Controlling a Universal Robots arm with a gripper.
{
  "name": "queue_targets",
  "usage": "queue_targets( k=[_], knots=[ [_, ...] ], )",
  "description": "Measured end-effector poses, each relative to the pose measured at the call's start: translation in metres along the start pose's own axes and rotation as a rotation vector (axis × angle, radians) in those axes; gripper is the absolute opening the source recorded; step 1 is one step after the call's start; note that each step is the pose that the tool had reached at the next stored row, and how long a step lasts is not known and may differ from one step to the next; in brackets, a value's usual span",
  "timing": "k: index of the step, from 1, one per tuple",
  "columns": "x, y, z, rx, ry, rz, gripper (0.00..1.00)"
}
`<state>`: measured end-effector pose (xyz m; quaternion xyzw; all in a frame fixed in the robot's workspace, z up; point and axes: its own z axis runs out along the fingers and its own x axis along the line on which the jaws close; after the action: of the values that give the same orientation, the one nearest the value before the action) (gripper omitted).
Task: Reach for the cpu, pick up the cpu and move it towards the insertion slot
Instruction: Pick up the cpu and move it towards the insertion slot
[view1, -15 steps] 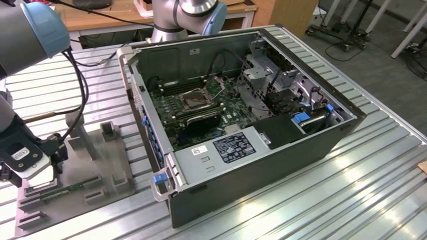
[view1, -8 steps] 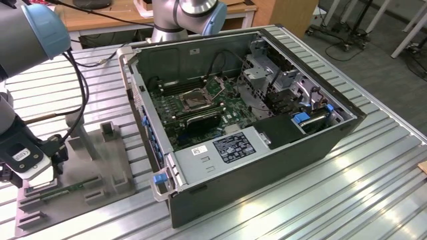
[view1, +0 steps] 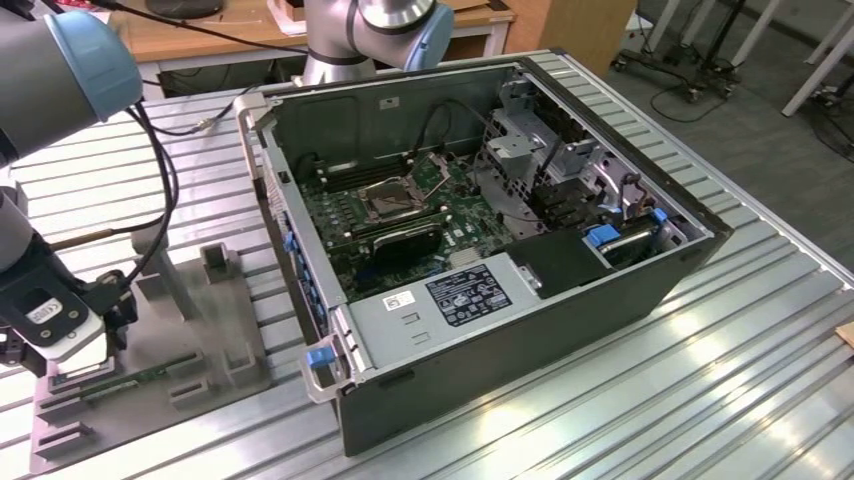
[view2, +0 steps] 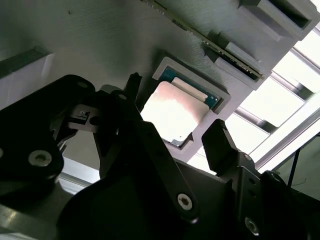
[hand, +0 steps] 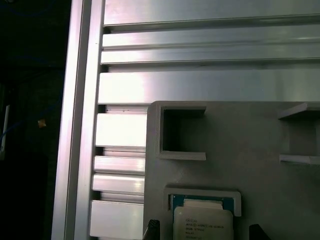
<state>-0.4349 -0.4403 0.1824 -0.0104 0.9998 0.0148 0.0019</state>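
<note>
Gripper (view2: 175, 105) hovers over the cpu (view2: 172, 114), fingers (view2: 220, 145) spread wide either side, nothing gripped; it lies seated in the grey tray (view1: 200, 330).

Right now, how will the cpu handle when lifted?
Probably stiff: the cpu is a thin flat plate with a metal lid. That glossy lid looks slippery, so edges likely grip better. It lies flat, recessed in the grey holder, so it shouldn't roll.

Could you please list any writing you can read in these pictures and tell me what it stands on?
No text here can be read.
On the cpu: several lines of print on its top, too small to read.
On the dark label inside the computer case: white print, too small.
On the white sticker beside it: too small.
</note>
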Motion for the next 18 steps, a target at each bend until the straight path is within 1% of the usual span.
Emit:
queue_targets(
  k=[7, 9, 10, 18],
  knots=[
    [0.0, 0.0, 0.0002, -0.0001, -0.0001, 0.0, 0.76],
    [0.0, 0.0, 0.0003, -0.0001, -0.0001, 0.0, 0.75],
    [0.0, 0.0, 0.0003, -0.0001, -0.0001, 0.0, 0.68],
    [0.0, 0.0001, 0.0005, -0.0009, -0.0003, 0.0, 0.68]
  ],
)
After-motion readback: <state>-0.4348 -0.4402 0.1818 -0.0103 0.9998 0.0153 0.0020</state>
